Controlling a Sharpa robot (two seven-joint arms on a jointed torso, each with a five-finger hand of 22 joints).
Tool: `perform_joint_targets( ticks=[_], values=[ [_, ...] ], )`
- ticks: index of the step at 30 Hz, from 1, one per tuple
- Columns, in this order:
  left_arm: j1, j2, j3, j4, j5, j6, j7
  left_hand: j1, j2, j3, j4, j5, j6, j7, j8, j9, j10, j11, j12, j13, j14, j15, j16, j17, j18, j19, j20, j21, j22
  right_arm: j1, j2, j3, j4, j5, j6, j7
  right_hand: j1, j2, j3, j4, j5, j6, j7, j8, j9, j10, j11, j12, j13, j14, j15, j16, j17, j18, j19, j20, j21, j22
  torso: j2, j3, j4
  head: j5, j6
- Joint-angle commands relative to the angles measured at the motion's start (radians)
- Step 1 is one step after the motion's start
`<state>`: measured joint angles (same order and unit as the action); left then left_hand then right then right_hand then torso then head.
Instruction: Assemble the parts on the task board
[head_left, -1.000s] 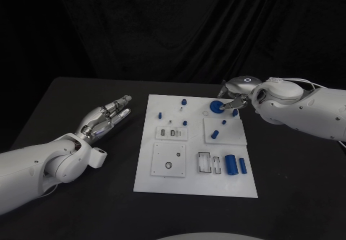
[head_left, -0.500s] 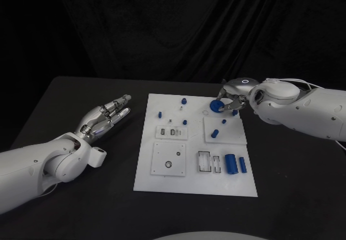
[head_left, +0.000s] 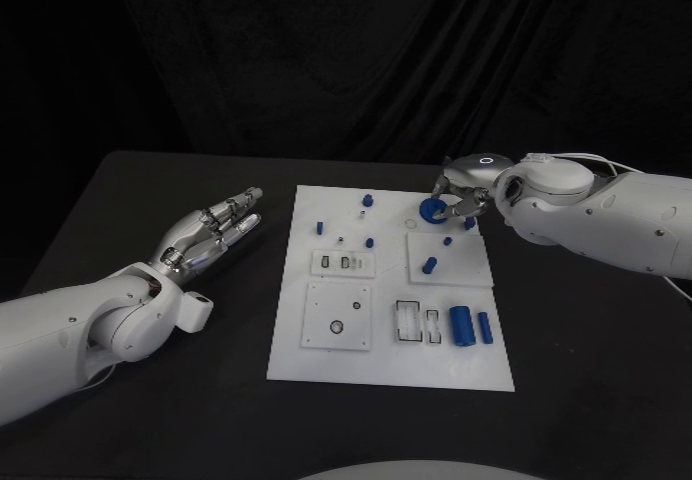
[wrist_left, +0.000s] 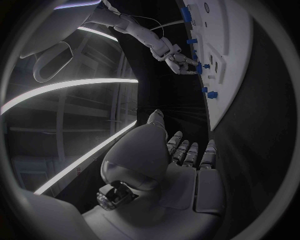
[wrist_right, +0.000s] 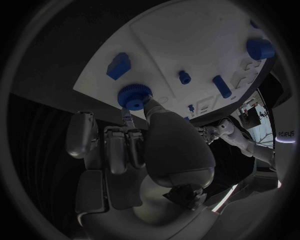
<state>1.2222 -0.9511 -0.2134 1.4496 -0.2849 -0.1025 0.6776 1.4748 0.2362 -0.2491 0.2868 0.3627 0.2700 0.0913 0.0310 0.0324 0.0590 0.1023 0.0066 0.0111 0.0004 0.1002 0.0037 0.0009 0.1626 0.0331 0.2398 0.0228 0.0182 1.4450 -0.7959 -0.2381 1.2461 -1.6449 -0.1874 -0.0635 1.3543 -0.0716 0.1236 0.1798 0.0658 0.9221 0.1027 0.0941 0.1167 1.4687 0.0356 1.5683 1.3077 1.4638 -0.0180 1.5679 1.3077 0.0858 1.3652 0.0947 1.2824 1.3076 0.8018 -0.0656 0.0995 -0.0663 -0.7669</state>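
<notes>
A: Where the right hand (head_left: 459, 200) sits over the task board (head_left: 389, 370), what's it on?
B: Blue knurled knob (head_left: 431, 211), near the board's far right corner. Thumb and a finger pinch it; the right wrist view shows the fingertips (wrist_right: 147, 103) on the knob's rim.
A: Knob seated or lifted?
B: Not lifted. It sits at board level, just beside a small blue peg (head_left: 449, 243).
A: Left hand (head_left: 206, 235)?
B: Off the board, over the black table (head_left: 173, 420) beyond the board's left edge. Fingers straight and side by side, palm facing in toward the board, holding nothing.
A: Other parts?
B: Large blue cylinder (head_left: 462, 326) and a thinner blue bar (head_left: 486, 327) lying side by side near the board's near right corner. Small blue block (head_left: 368, 202) near the far edge.
</notes>
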Motion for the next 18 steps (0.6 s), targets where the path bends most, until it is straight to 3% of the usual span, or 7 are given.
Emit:
perform_joint_targets(
  ticks=[1, 7, 9, 13, 18],
  values=[
    [0.001, 0.003, 0.001, 0.000, -0.003, 0.017, 0.092, 0.012, 0.000, 0.002, -0.007, 0.004, -0.008, 0.002, 0.002, 0.000, -0.001, 0.006, 0.006, 0.002, 0.000, 0.010, -0.004, -0.001, 0.019, 0.000, 0.008, 0.006, 0.001, -0.010, 0.006, -0.004, -0.007, -0.008, 0.018, 0.005, 0.006, 0.018, 0.005, -0.019, -0.004, 0.046, -0.010, 0.025, 0.024, 0.102, -0.012, 0.003, 0.263, 0.107, -0.009, 0.003, 0.263, -0.019, 0.006, -0.007, 0.009, 0.177, 0.000, 0.0006, 0.0002, -0.001, 0.000],
    [0.001, 0.003, 0.001, -0.001, -0.003, 0.019, 0.090, 0.013, 0.001, 0.002, -0.007, 0.004, -0.009, 0.001, 0.002, 0.000, 0.000, 0.009, 0.006, 0.002, 0.000, 0.011, -0.004, -0.001, 0.019, 0.000, 0.009, 0.006, 0.001, -0.013, 0.009, -0.004, -0.012, -0.008, 0.009, 0.011, 0.036, 0.041, 0.009, -0.083, -0.004, 0.135, -0.030, 0.082, 0.106, 0.102, -0.026, 0.003, 0.263, 0.107, -0.022, 0.003, 0.263, -0.020, 0.008, -0.022, 0.017, 0.178, 0.000, 0.0002, 0.0001, 0.002, -0.001],
    [0.001, 0.002, 0.001, -0.001, -0.003, 0.019, 0.089, 0.013, 0.001, 0.002, -0.007, 0.004, -0.009, 0.001, 0.002, 0.000, 0.000, 0.009, 0.006, 0.002, 0.000, 0.011, -0.004, -0.001, 0.019, 0.000, 0.009, 0.006, 0.001, -0.014, 0.009, -0.004, -0.012, -0.008, 0.005, 0.014, 0.038, 0.043, 0.008, -0.091, -0.004, 0.137, -0.031, 0.087, 0.119, 0.102, -0.026, 0.003, 0.263, 0.107, -0.024, 0.003, 0.263, -0.021, 0.009, -0.022, 0.018, 0.178, 0.000, 0.0000, -0.0004, 0.003, 0.000],
    [0.001, 0.002, 0.001, -0.002, -0.003, 0.021, 0.089, 0.013, 0.001, 0.002, -0.007, 0.004, -0.009, 0.001, 0.002, 0.000, 0.002, 0.012, 0.006, 0.002, 0.000, 0.012, -0.004, -0.001, 0.019, 0.000, 0.010, 0.006, 0.001, -0.014, 0.005, -0.004, -0.008, -0.008, -0.011, 0.019, 0.042, 0.051, 0.001, -0.120, -0.004, 0.147, -0.034, 0.121, 0.184, 0.102, -0.025, 0.003, 0.263, 0.107, -0.024, 0.003, 0.263, -0.024, 0.016, -0.025, 0.029, 0.181, 0.000, -0.0006, 0.0005, 0.004, -0.001],
    [0.001, 0.001, 0.001, -0.002, -0.003, 0.023, 0.089, 0.013, 0.001, 0.002, -0.007, 0.004, -0.009, 0.001, 0.002, 0.000, 0.002, 0.012, 0.006, 0.002, 0.000, 0.012, -0.004, -0.001, 0.019, 0.000, 0.010, 0.006, 0.001, -0.015, -0.003, -0.004, 0.006, -0.008, -0.049, 0.033, 0.034, 0.055, -0.008, -0.129, -0.005, 0.144, -0.035, 0.144, 0.232, 0.102, -0.026, 0.003, 0.263, 0.107, -0.025, 0.003, 0.263, -0.028, 0.030, -0.025, 0.048, 0.187, 0.000, -0.0007, 0.0020, 0.003, 0.001]
  ],
)
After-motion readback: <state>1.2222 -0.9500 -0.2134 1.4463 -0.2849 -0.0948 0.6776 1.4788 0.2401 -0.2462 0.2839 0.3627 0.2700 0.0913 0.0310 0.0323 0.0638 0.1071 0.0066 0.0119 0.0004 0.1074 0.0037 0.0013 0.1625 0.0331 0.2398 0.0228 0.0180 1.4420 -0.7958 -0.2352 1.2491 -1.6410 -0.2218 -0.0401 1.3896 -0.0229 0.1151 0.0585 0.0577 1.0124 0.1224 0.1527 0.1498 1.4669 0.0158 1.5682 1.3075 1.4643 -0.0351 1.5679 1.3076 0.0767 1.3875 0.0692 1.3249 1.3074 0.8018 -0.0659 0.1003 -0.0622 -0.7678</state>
